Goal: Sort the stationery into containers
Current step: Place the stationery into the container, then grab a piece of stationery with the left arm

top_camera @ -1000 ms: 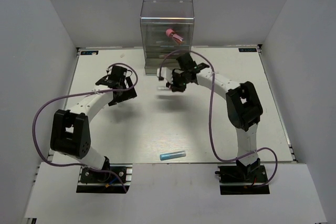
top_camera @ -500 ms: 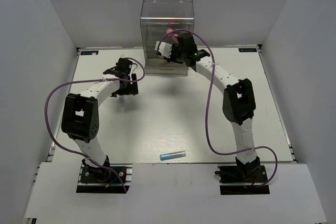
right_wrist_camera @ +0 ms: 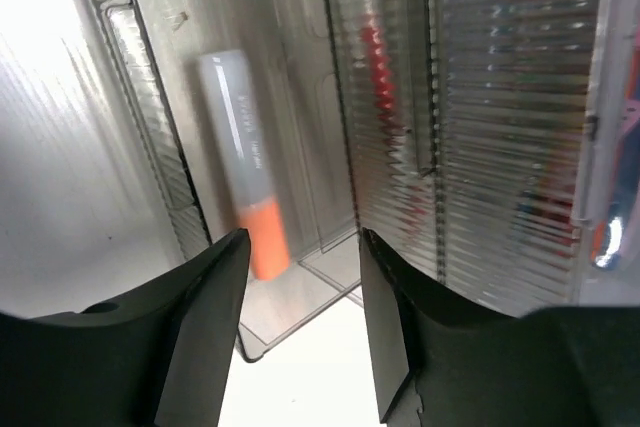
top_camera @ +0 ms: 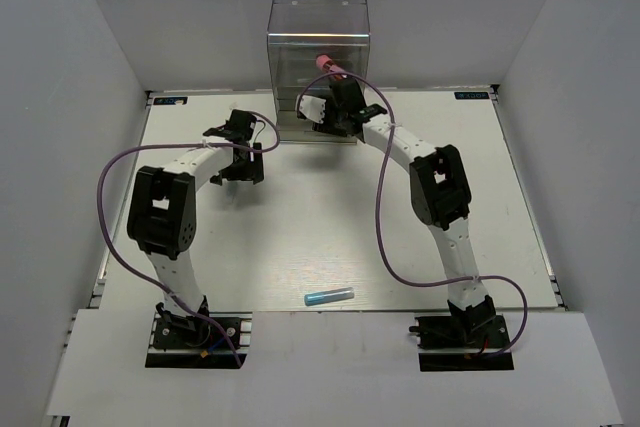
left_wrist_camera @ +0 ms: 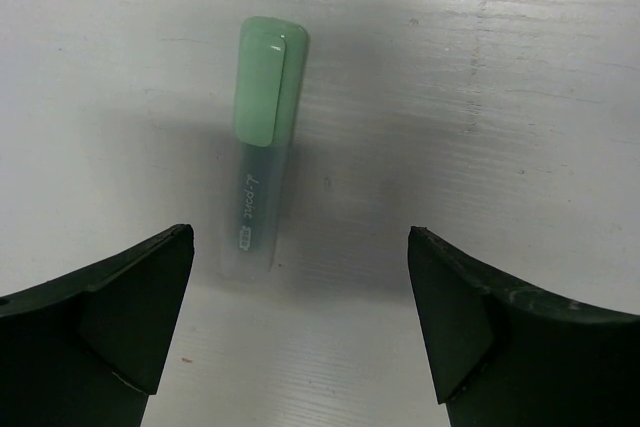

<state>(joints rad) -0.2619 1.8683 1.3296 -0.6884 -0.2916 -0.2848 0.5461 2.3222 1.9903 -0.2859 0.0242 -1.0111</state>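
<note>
Right pincer [right_wrist_camera: 300, 247] moved to drawer box [top_camera: 318, 17], apart; orange-and-grey marker [right_wrist_camera: 245, 197] inside. Left pincer [left_wrist_camera: 300, 237] apart over green marker [left_wrist_camera: 262, 147]. Light blue marker [top_camera: 329, 296] at 6 o'clock table [top_camera: 450, 207] edge.

Green-capped marker [left_wrist_camera: 262, 147], small print along its clear barrel, apparently "L-point", orange-and-grey marker [right_wrist_camera: 245, 167], lettering blurred

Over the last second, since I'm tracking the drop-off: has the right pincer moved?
Yes. In the top view, the right pincer moved toward the far side, up to the front of the clear drawer box.
</note>
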